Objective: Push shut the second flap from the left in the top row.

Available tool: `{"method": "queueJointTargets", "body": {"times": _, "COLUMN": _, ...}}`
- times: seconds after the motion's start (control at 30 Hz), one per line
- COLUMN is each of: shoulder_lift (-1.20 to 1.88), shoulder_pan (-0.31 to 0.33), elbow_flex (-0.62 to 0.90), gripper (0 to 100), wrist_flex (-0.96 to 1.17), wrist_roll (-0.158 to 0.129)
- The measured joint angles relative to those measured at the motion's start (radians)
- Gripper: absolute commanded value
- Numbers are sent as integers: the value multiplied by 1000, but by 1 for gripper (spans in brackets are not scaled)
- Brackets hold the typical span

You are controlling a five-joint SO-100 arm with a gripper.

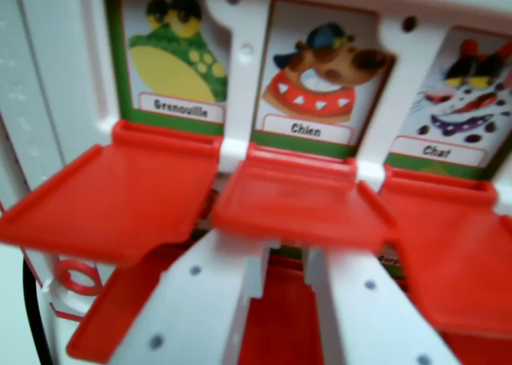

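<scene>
A white game board (240, 69) fills the wrist view, with red flaps hanging open under picture cards. The middle flap (296, 201) is tilted partly up below the dog card labelled "Chien" (320, 77). At the wrist view's left an open flap (120, 197) sits under the frog card "Grenouille" (172, 57). At the wrist view's right another open flap (452, 253) sits under the cat card "Chat" (460, 93). My gripper (284, 281) rises from the bottom edge with its two white fingers (200, 301) parted, tips just under the middle flap's front edge. Nothing is between them.
Lower red flaps (104, 325) of a row beneath show behind my fingers. A black cable (34, 317) curves along the bottom left beside the board's white frame (32, 101). A small red ring mark (76, 277) is on the frame's lower left.
</scene>
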Motion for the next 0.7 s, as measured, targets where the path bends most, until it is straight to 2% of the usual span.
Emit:
{"method": "queueJointTargets", "body": {"times": 0.17, "shoulder_lift": -28, "shoulder_pan": 6, "elbow_flex": -67, "gripper": 0, "wrist_flex": -3, "wrist_roll": 0}}
{"method": "queueJointTargets", "body": {"times": 0.33, "shoulder_lift": -37, "shoulder_pan": 6, "elbow_flex": -103, "gripper": 0, "wrist_flex": -15, "wrist_roll": 17}}
{"method": "queueJointTargets", "body": {"times": 0.57, "shoulder_lift": -37, "shoulder_pan": 6, "elbow_flex": -100, "gripper": 0, "wrist_flex": -8, "wrist_roll": 12}}
{"method": "queueJointTargets", "body": {"times": 0.7, "shoulder_lift": 5, "shoulder_pan": 2, "elbow_flex": -15, "gripper": 0, "wrist_flex": -9, "wrist_roll": 12}}
